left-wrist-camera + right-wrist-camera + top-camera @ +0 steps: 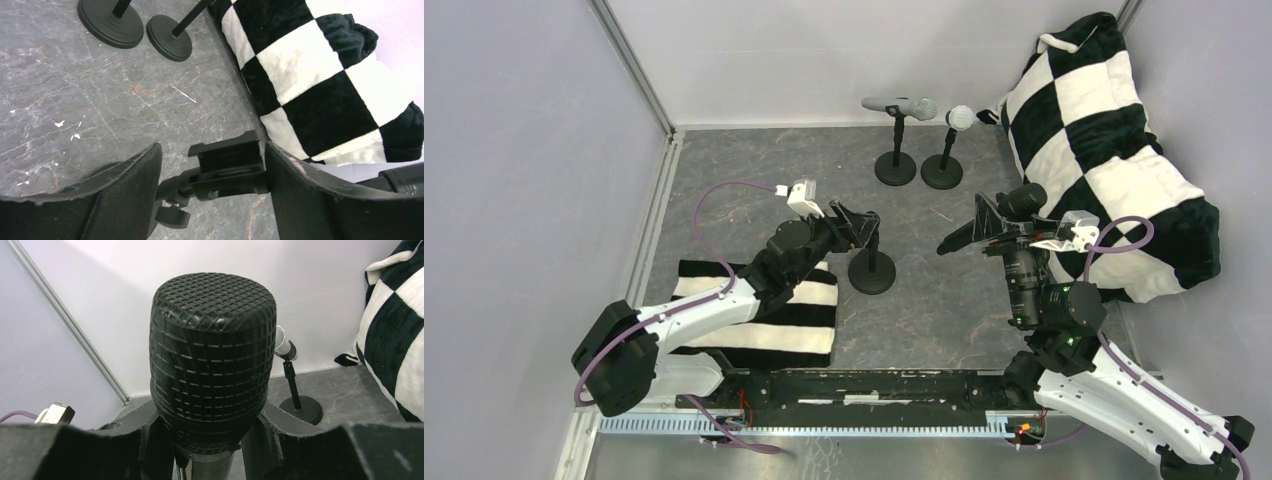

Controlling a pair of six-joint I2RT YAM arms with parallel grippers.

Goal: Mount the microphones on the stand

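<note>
**Step in hand: last microphone to the empty stand.**

Your left gripper [214, 155] straddles the black plastic clip [227, 167] on the empty round-based black stand [871, 272]. One finger touches the clip, but you cannot tell whether the pair truly squeezes it. At the back, the silver-grey microphone [900, 105] and the pale-headed microphone [960, 118] sit on their stands. Your right gripper [207, 425] pinches the black mesh-headed stick microphone [212, 350] below its head, held in the air to the right of the clip. Next, probably: line its shaft up with the clip and press it in. Its tail is cut off, and the clip's opening is hard to read.
</note>
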